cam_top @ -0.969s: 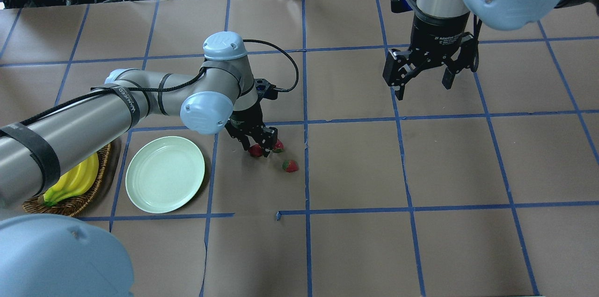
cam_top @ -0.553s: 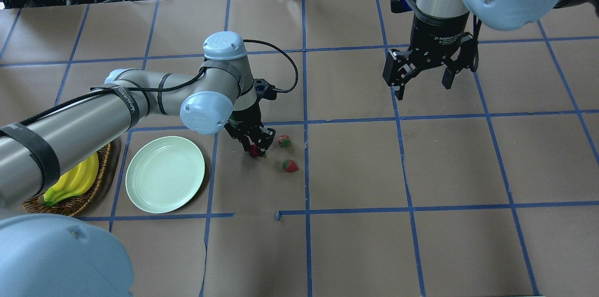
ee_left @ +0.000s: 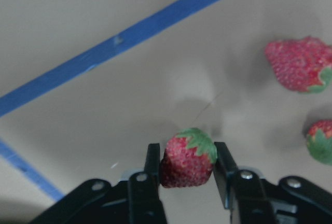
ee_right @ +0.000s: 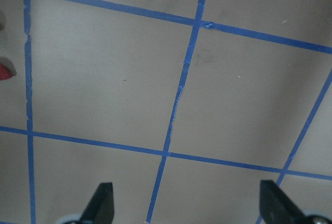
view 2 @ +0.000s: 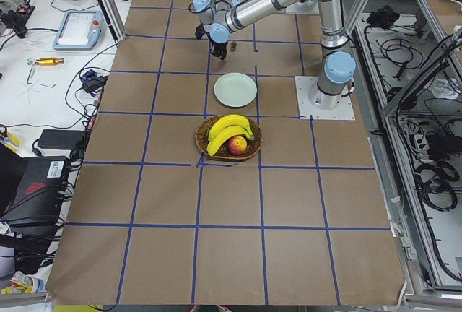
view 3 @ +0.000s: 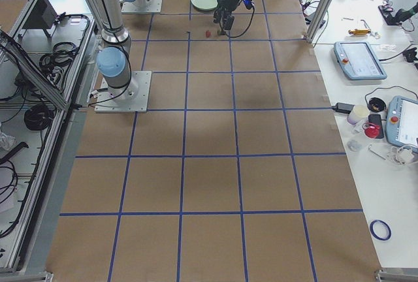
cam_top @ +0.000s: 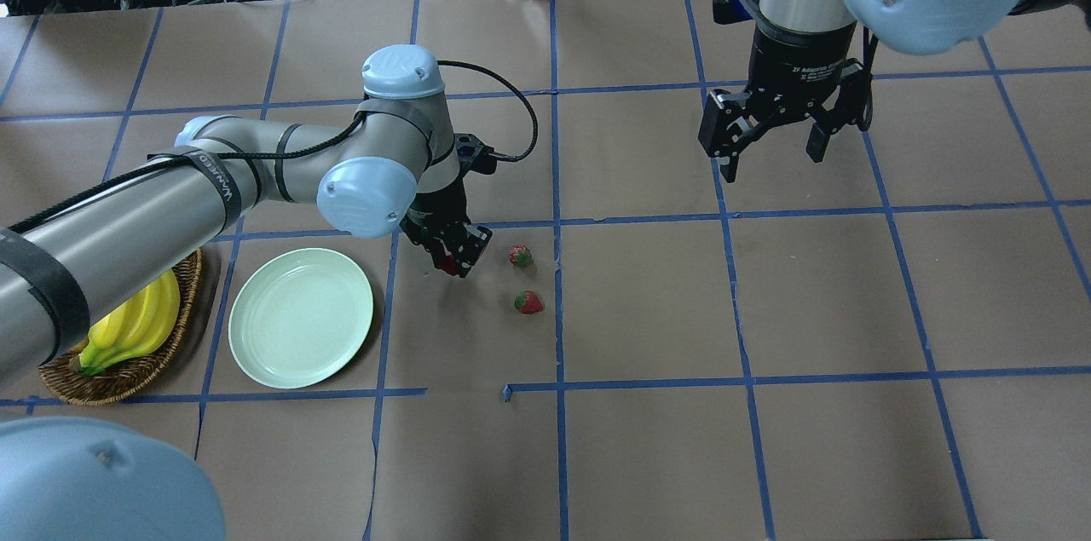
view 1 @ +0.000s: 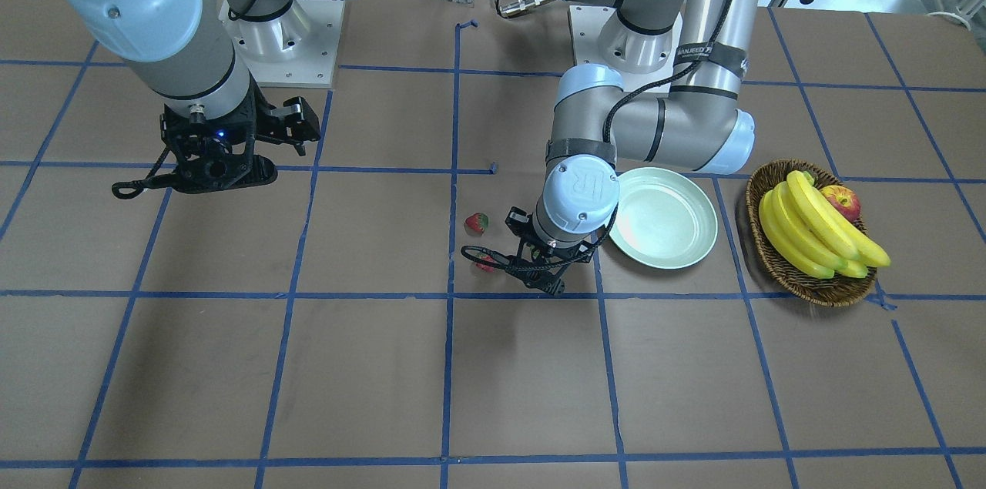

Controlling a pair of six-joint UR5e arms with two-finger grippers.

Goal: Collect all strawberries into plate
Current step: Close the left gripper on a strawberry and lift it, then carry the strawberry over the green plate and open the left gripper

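My left gripper (cam_top: 452, 260) is shut on one strawberry (ee_left: 188, 157) and holds it just above the table, right of the pale mint plate (cam_top: 300, 317). The plate is bare and also shows in the front view (view 1: 664, 217). Two more strawberries lie on the brown paper right of the gripper, one near (cam_top: 520, 256) and one further (cam_top: 528, 302). The left wrist view shows both, one (ee_left: 300, 64) above the other (ee_left: 321, 141). My right gripper (cam_top: 771, 153) is open and empty, high over the far right squares, with bare paper under it in the right wrist view (ee_right: 189, 208).
A wicker basket (cam_top: 128, 375) with bananas (cam_top: 136, 328) stands left of the plate, and an apple (view 1: 841, 202) lies in it. Blue tape lines grid the brown table cover. Cables and boxes lie beyond the far edge.
My left gripper closed on one strawberry, raised it a little and shifted slightly left. The neighbouring strawberry was nudged to the right. The right arm stayed put.
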